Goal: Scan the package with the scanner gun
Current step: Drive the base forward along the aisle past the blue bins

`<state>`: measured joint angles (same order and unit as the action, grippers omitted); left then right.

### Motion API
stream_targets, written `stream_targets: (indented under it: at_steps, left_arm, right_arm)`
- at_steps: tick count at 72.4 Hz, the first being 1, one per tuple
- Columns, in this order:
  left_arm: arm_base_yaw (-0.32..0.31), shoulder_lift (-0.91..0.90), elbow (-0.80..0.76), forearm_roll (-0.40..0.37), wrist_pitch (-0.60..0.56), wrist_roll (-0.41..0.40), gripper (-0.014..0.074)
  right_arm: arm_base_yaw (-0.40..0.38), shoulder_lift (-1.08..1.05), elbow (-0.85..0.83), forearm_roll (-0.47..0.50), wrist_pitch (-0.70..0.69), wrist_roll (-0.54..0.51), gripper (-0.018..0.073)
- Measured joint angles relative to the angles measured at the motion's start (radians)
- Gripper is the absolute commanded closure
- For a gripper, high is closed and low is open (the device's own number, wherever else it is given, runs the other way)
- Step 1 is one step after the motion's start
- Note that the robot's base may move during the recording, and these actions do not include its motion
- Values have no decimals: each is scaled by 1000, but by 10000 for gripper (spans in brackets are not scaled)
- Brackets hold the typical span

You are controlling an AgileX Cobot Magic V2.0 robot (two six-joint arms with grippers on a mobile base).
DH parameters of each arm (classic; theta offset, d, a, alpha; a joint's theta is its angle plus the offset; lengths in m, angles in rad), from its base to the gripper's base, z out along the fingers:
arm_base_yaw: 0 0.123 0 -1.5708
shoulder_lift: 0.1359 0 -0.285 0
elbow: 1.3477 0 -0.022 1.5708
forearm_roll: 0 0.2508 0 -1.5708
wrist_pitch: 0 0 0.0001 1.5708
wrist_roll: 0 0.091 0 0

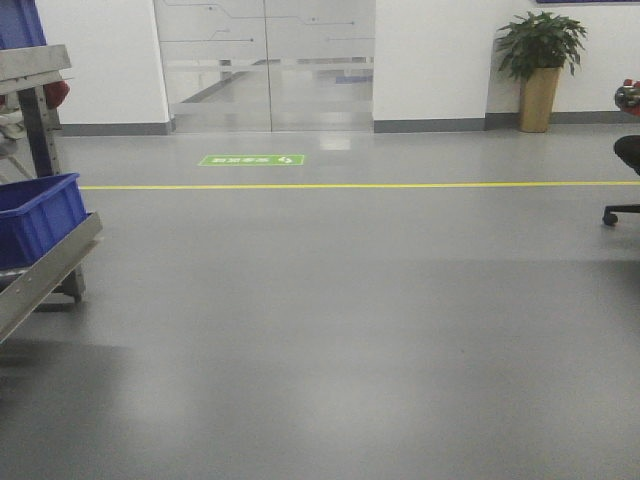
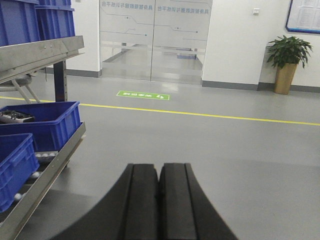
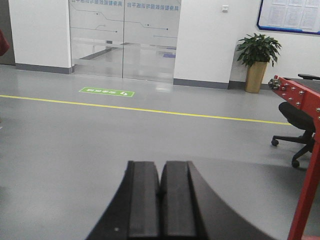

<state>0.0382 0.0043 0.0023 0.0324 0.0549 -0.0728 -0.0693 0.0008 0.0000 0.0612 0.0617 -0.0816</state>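
left gripper (image 2: pixel 159 174) is sitting fully closed, empty | right gripper (image 3: pixel 160 172) is sitting closed, empty | you're facing floor (image 1: pixel 350 330), blue bins (image 2: pixel 50 125) at left | package, scanner gun: can't tell where

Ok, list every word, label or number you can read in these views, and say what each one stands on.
Nothing here reads clearly enough to quote.
Green rectangular floor sign: white characters, too blurred to read.
Frosted glass double doors: a row of characters along the top, too small to read.
Blue-framed wall notice board: printed sheets, too small to read.
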Motion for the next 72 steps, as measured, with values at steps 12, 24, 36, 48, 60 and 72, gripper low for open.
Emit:
stream_targets:
  at_steps: [12, 24, 36, 48, 60, 72]
  left_arm:
    - [0, 0, 0, 0, 0, 0, 707]
    - [0, 0, 0, 0, 0, 0, 707]
    - [0, 0, 0, 0, 0, 0, 707]
    - [0, 0, 0, 0, 0, 0, 707]
    - [0, 0, 0, 0, 0, 0, 707]
    - [0, 0, 0, 0, 0, 0, 707]
  right_arm:
    - [0, 0, 0, 0, 0, 0, 721]
    - [0, 0, 0, 0, 0, 0, 721]
    - [0, 0, 0, 0, 0, 0, 721]
    - [0, 0, 0, 0, 0, 0, 721]
    - [0, 0, 0, 0, 0, 0, 721]
    - [0, 0, 0, 0, 0, 0, 721]
